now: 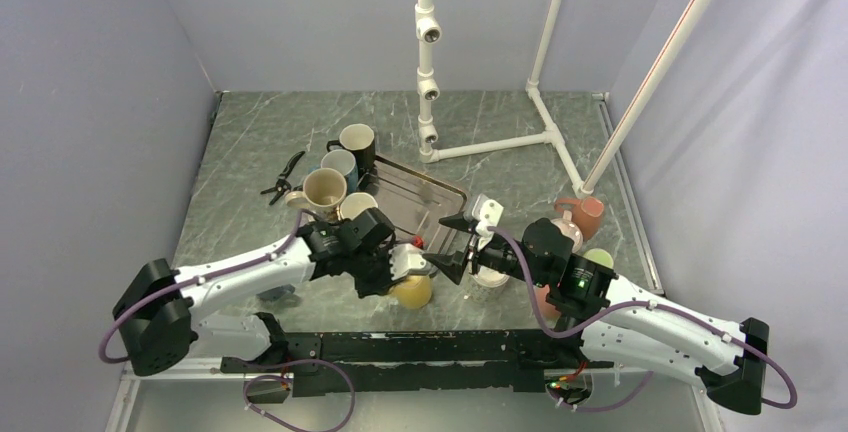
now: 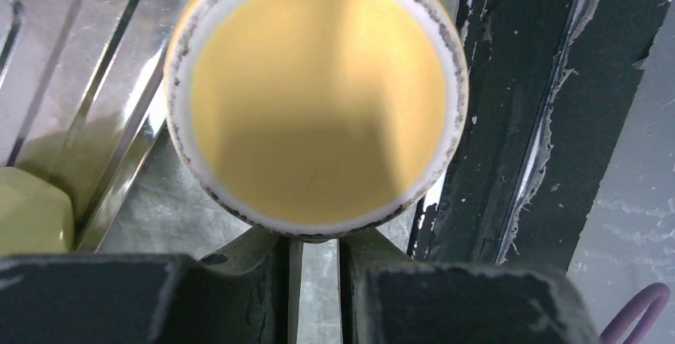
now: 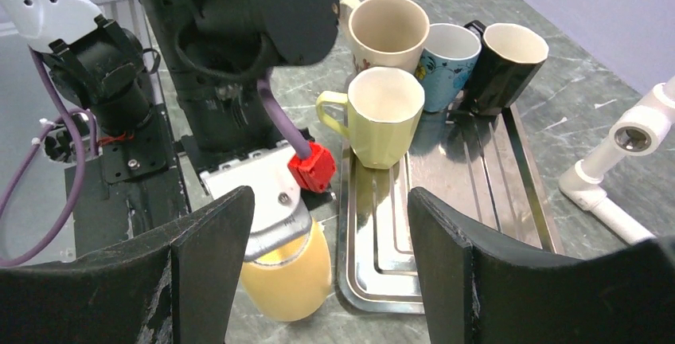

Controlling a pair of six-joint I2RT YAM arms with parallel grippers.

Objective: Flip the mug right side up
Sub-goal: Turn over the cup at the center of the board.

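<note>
Pale lavender walls (image 1: 100, 102) enclose a grey marbled table (image 1: 500, 117) under even light.

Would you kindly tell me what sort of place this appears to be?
Probably a robotics lab test cell: plain grey walls box in a marble-patterned tabletop, and a white plastic pipe frame stands on it.

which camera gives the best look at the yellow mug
Left wrist: the yellow mug fills the frame, one white-ringed round end facing the camera. Right wrist shows only its lower side beneath the left end effector. Top external shows it small, partly covered by that end effector.
</note>
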